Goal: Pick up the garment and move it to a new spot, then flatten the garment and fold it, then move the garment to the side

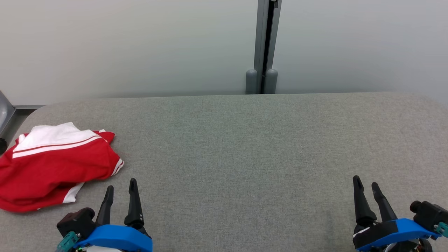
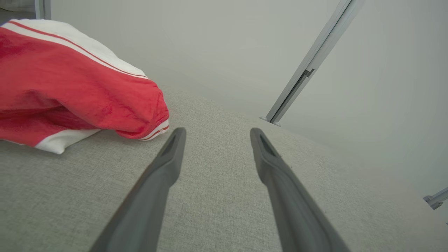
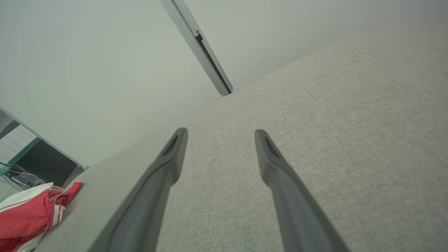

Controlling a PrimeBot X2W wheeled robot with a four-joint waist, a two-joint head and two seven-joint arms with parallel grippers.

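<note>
A red garment (image 1: 52,168) with white panels and stripes lies bunched at the left side of the grey fabric surface (image 1: 245,147). My left gripper (image 1: 120,185) stands open near the front edge, just right of the garment and apart from it. In the left wrist view the garment (image 2: 70,94) lies left of the open left gripper (image 2: 217,134), whose fingers hold nothing. My right gripper (image 1: 365,183) is open at the front right, far from the garment. The right wrist view has that right gripper (image 3: 220,134) open over bare fabric, the garment (image 3: 28,217) at lower left.
A pale wall stands behind the surface, with a grey vertical post (image 1: 264,45) at its far edge. The surface's rounded left corner drops off behind the garment, where a dark object (image 1: 3,119) shows. Bare fabric stretches between and ahead of both grippers.
</note>
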